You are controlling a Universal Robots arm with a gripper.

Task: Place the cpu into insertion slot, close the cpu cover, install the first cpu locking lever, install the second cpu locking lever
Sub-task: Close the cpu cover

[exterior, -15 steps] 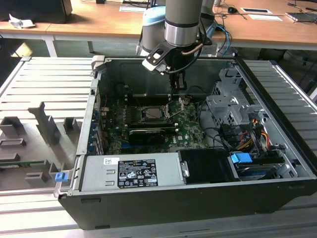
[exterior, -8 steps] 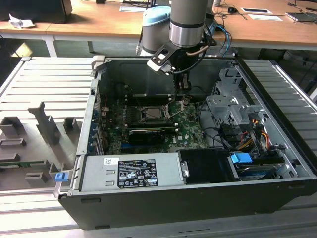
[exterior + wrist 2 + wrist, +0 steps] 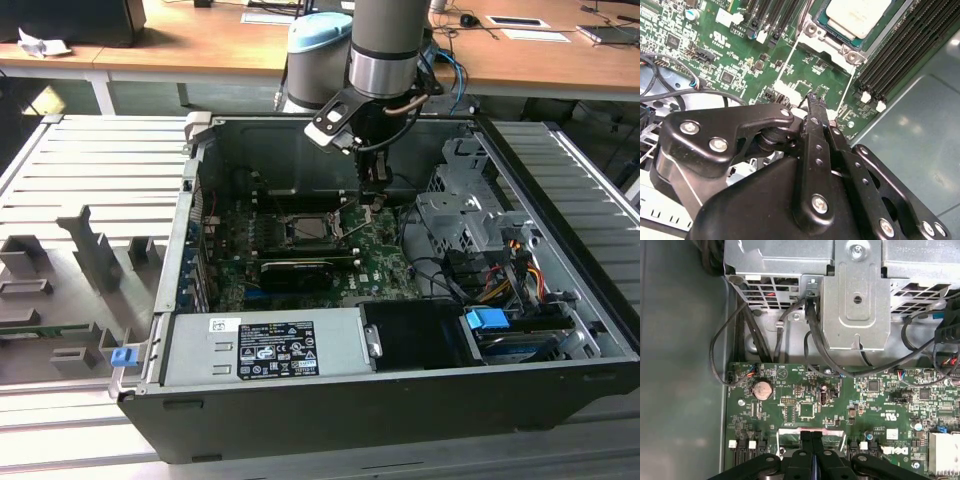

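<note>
The cpu (image 3: 858, 15) shows its pale metal face inside the insertion slot (image 3: 312, 228) on the green circuit board (image 3: 380, 262). The silver cpu cover (image 3: 830, 46) is swung open and stands raised beside the chip. A thin metal lever (image 3: 349, 216) rises at an angle from the socket's side towards the exterior view's right. My gripper (image 3: 376, 198) hangs just to the exterior view's right of the socket, low over the board. In both wrist views its black fingertips (image 3: 815, 98) press together with nothing visible between them. The same gripper (image 3: 811, 433) points at the board.
A long black card (image 3: 296, 268) lies across the board in front of the socket. A silver power supply (image 3: 265, 345) fills the case's front, and a metal drive cage (image 3: 470, 215) with cables stands at the exterior view's right. Black memory slots (image 3: 910, 55) run beside the socket.
</note>
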